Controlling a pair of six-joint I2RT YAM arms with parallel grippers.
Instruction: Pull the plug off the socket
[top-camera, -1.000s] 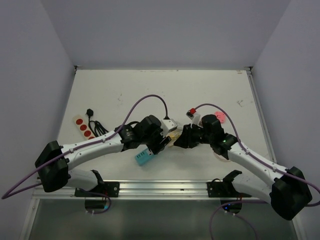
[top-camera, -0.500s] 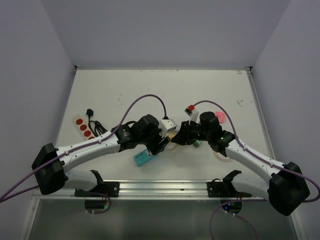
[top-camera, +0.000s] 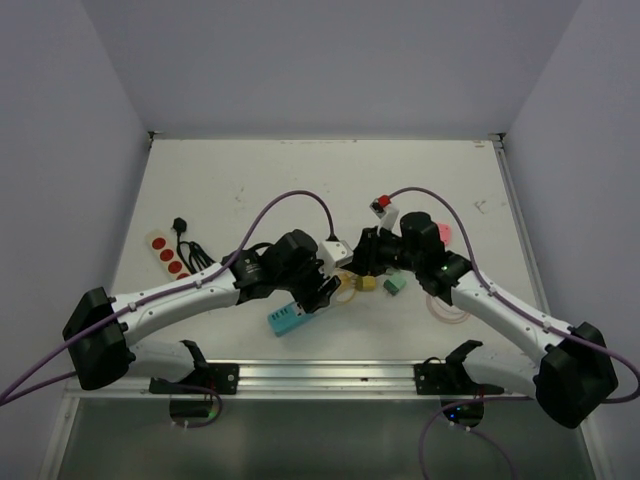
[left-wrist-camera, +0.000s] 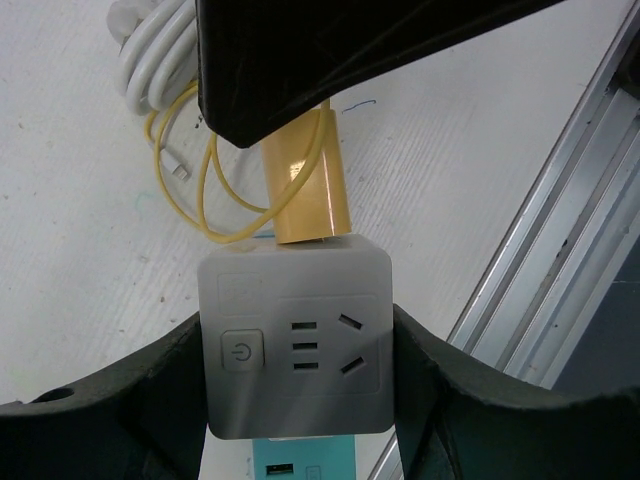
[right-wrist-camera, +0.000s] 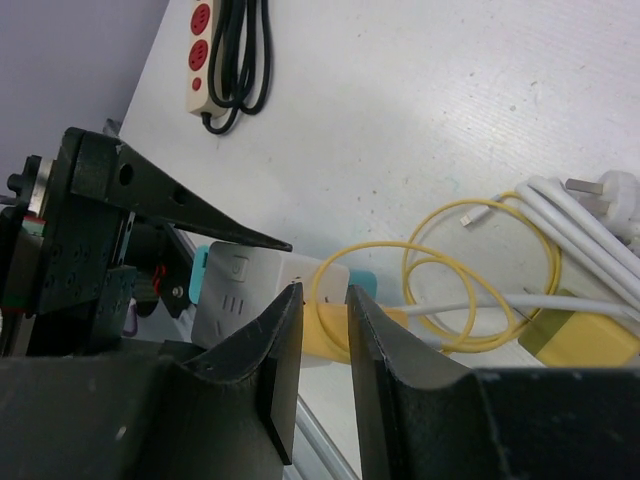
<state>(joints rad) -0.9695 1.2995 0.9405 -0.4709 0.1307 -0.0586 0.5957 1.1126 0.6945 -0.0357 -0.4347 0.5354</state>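
Note:
A white cube socket is clamped between my left gripper's black fingers, held above the table. A yellow plug sticks out of its far side, with a looped yellow cable beside it. My right gripper hovers over the plug. Its fingers are a narrow gap apart and the plug shows behind that gap, not pinched. The socket shows beside it in the right wrist view. In the top view both grippers meet at the table's middle, left and right.
A teal block lies under the left gripper. A yellow block and a green block lie below the right gripper. White cable with plug. A red-buttoned power strip lies far left, a pink object right. A metal rail runs along the near edge.
My right gripper has moved up, uncovering the yellow and green blocks. The left gripper has kept the socket, nearly still.

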